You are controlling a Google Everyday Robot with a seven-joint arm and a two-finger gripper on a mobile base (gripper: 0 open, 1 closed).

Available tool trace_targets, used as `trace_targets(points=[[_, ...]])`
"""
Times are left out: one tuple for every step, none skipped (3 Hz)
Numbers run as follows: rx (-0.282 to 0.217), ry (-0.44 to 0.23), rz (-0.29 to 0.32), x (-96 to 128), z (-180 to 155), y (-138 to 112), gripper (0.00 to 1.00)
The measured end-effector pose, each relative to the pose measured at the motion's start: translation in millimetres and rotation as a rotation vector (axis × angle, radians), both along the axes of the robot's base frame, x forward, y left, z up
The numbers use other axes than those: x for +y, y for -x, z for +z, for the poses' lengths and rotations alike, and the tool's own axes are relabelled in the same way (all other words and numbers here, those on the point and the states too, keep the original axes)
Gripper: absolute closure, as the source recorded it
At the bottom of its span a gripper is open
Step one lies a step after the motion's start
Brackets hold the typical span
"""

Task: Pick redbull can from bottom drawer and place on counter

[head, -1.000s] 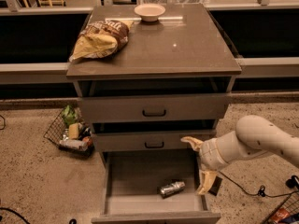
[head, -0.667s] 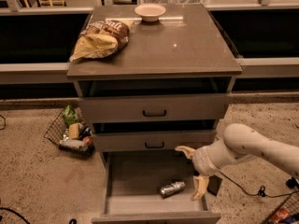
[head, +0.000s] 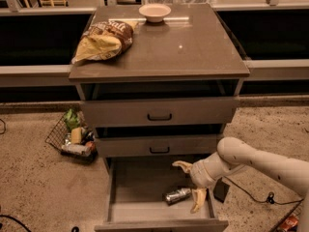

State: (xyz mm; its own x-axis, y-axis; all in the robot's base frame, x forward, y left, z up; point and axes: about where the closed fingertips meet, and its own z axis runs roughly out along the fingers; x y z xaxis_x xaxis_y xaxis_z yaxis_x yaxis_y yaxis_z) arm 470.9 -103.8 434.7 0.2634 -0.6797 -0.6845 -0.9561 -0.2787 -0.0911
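Note:
The bottom drawer [head: 140,211] is pulled open, with a plain grey floor inside. The redbull can [head: 177,195], slim and silver, lies on its side on the drawer floor towards the right. My gripper [head: 190,186] reaches in from the right on a pale arm and sits just above and to the right of the can. Its two tan fingers [head: 198,200] are spread apart, one behind the can and one in front of it. The can is not held. The counter [head: 178,47] is the flat grey-brown top of the cabinet.
A chip bag [head: 104,40] lies on the counter's left side and a white bowl [head: 154,12] stands at its back edge. The two upper drawers [head: 159,112] are slightly open. A wire basket of items [head: 72,137] sits on the floor to the left. A cable [head: 251,195] runs along the floor to the right.
My gripper has moved left and down into the bottom drawer, closer to the can. The can has not moved.

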Motion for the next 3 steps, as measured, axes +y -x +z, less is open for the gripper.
trace_targets(points=[[0.008, -0.011, 0.005, 1, -5, 0, 0.00], [0.024, -0.024, 0.040, 0, -38, -1, 0.00], [0.049, -0.037, 0.069, 2, -75, 2, 0.00]])
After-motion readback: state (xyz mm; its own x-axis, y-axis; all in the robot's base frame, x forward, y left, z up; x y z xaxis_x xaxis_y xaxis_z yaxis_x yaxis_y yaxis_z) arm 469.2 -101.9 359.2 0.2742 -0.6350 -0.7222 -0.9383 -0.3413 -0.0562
